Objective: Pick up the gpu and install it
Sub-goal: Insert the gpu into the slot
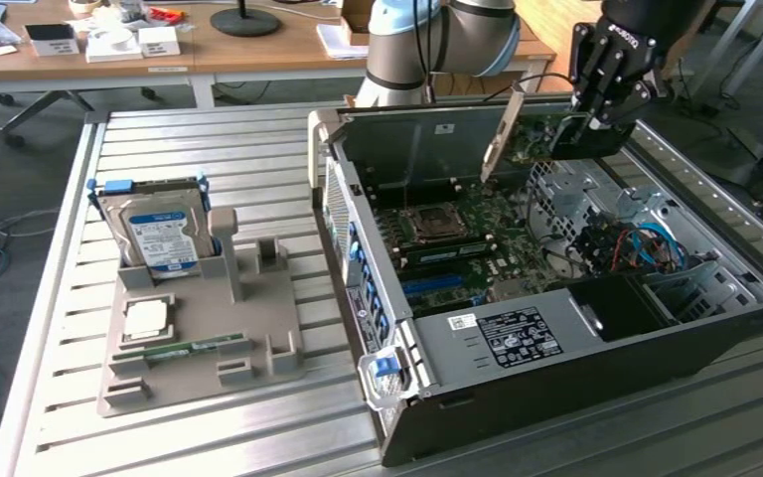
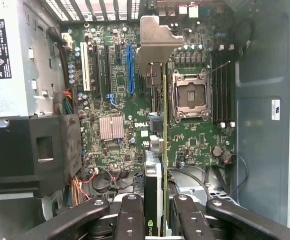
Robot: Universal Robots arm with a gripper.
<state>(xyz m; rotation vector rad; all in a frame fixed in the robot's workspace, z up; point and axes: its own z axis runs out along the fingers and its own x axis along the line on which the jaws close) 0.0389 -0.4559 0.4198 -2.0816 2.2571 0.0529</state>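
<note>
Gripper (image 1: 591,121) pinched gpu (image 1: 536,132) edge-on. I judged: keep it upright, parallel to blue slot (image 2: 130,70) below, lower slowly.

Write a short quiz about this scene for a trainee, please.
1. True or false: the gpu is seated in a motherboard slot.
2. How does the gripper stand? A) open and empty B) shut on the gpu C) resting on the case floor
3. What stands in the grey fixture beside the case?
Key: 1 false, the gpu hangs above the open case. 2 B. 3 the hard drive.
</note>
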